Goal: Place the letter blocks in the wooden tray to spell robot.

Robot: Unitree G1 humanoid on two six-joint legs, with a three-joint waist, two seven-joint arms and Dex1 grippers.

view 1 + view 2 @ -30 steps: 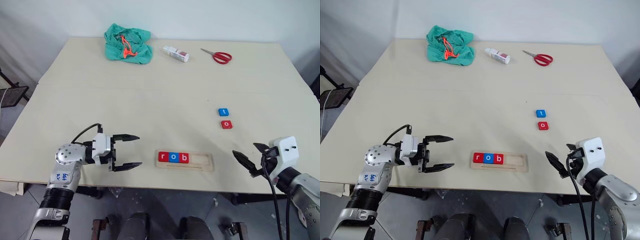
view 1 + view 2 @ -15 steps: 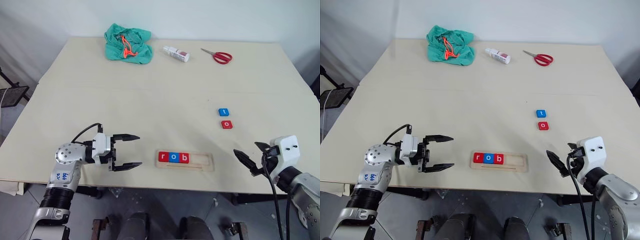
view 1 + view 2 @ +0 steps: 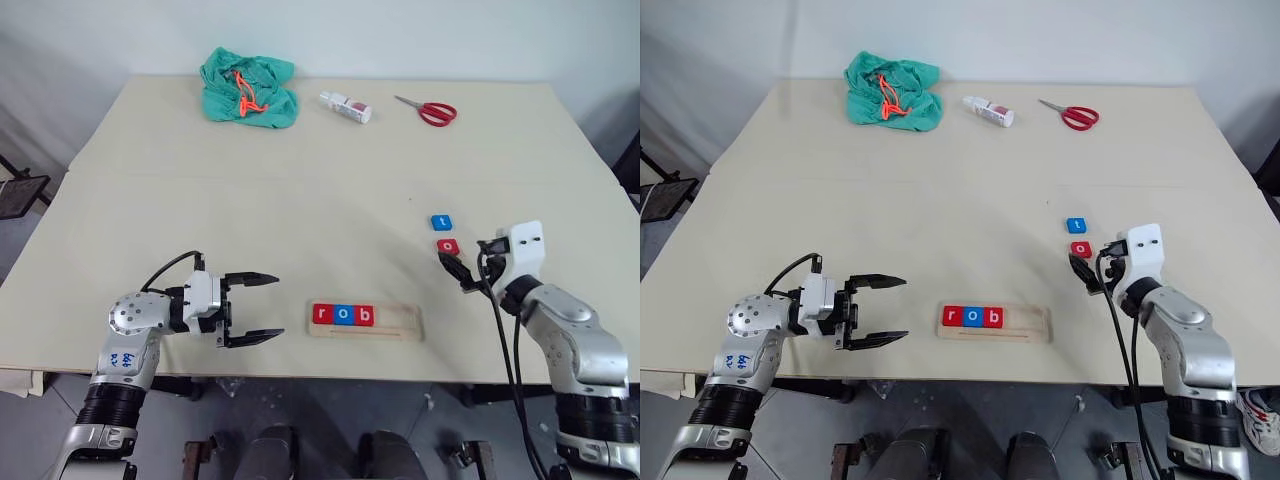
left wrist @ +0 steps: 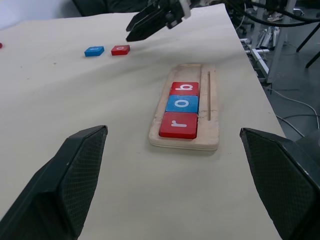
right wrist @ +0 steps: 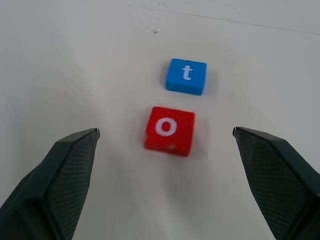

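The right gripper (image 5: 165, 142), brought forward and spread wide, is lined up on the red o block (image 5: 170, 130), judged light, rigid, best pinched across opposite edges.

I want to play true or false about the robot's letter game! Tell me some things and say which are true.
1. The wooden tray holds three letter blocks, r, o, b. True.
2. The blue t block is in the tray. False: it lies on the table, beside the red o block.
3. The right gripper is open, near the red o block. True.
4. The left gripper holds a block. False: it is open and empty.
5. The scissors are blue. False: their handles are red.
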